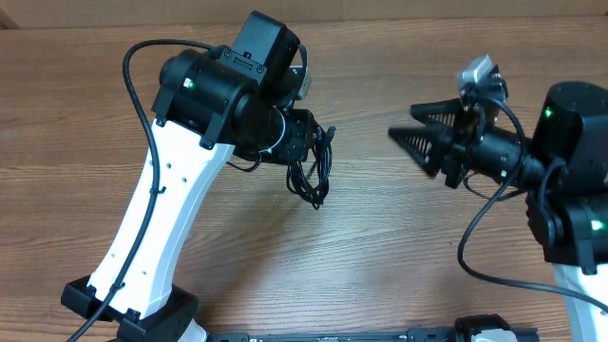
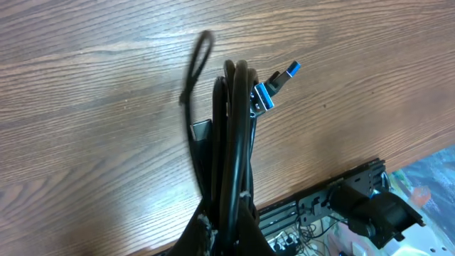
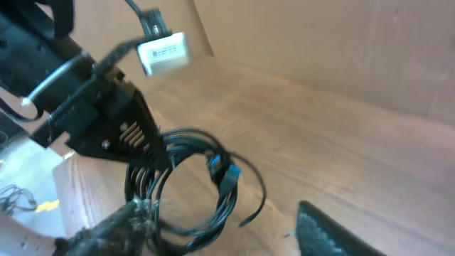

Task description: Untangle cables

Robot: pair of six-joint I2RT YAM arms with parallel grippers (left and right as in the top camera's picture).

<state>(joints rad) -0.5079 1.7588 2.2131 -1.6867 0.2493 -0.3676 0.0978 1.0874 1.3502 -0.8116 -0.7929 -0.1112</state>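
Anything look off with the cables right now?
Nothing damaged. The cables are bunched in the left gripper, a blue plug poking out sideways; the right gripper stands open, apart from them.

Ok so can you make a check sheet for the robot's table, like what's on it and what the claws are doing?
Surface: wooden table, brown grain.
Job's things: thin black cables in one bundle, with a blue plug sticking out.
Clutter: nothing seen.
Grippers: left gripper shut on the bundle; right gripper open, apart from it.
Cables: thick black arm cable runs along the left arm.
Surroundings: brown wall behind the table.
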